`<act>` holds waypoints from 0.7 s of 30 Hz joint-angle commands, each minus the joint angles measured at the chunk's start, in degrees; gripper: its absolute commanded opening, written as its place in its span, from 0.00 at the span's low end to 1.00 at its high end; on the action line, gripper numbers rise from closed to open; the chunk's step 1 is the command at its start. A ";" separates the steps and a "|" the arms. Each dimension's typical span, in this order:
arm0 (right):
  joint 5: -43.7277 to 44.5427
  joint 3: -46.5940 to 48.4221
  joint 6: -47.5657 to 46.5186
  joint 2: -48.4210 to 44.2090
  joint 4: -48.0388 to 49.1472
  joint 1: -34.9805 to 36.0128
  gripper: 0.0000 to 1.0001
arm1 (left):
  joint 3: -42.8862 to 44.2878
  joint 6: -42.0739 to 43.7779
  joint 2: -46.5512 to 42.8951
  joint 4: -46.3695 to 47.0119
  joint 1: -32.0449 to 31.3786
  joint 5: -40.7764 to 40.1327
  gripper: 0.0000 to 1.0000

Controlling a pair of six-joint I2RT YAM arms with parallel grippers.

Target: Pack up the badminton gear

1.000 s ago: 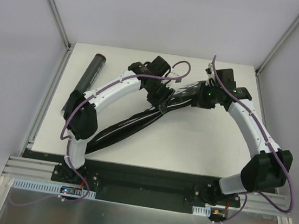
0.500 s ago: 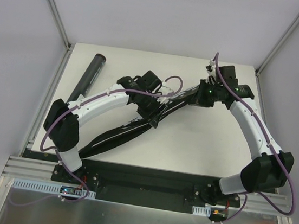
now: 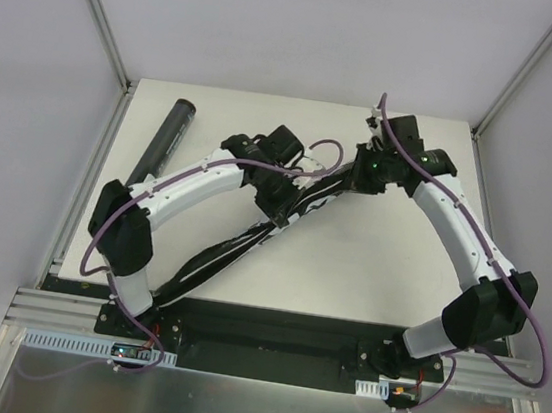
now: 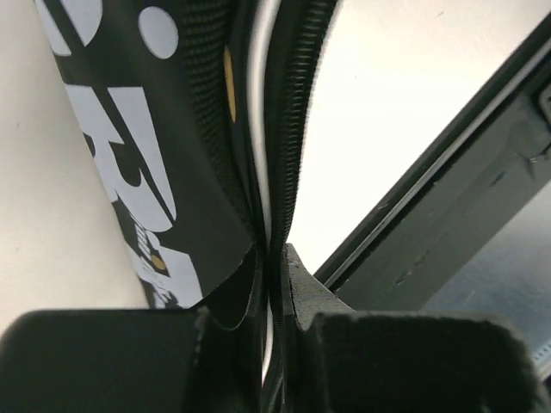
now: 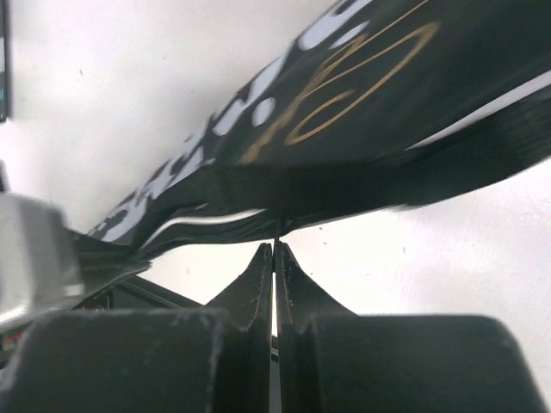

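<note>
The black bag [image 3: 217, 256] with white lettering lies slantwise across the white table, from the near left to the far middle. My left gripper [image 3: 281, 213] is shut on its zipper edge partway along. The left wrist view shows the zipper teeth [image 4: 297, 112] and the lettered bag side [image 4: 129, 129] running into the closed left gripper [image 4: 274, 258]. My right gripper [image 3: 361, 173] is at the bag's far end. In the right wrist view the right gripper [image 5: 275, 247] is shut on a thin tab under the bag [image 5: 387, 86]. The long black tube [image 3: 167, 139] lies at the far left. Rackets and shuttlecocks are out of view.
The white table [image 3: 399, 272] is bounded by grey walls at left, right and back. A black rail [image 3: 272, 319] runs along its near edge and shows in the left wrist view [image 4: 448, 198]. The tube lies close to the left edge.
My left gripper has slid nearer and leftward along the bag. My right gripper has shifted left with the bag's far end. The bag now looks narrower.
</note>
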 commanded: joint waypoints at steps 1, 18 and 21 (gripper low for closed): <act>-0.94 -1.86 4.81 -1.59 2.51 11.05 0.00 | 14.17 0.69 6.08 3.11 -0.35 11.06 0.00; -9.11 -4.24 5.88 -3.18 8.05 -3.75 0.00 | -3.72 -0.18 -5.08 9.60 0.79 8.43 0.31; -11.57 -3.98 8.94 -1.52 10.77 -4.73 0.00 | -3.99 -3.61 -3.94 11.35 0.18 11.42 0.44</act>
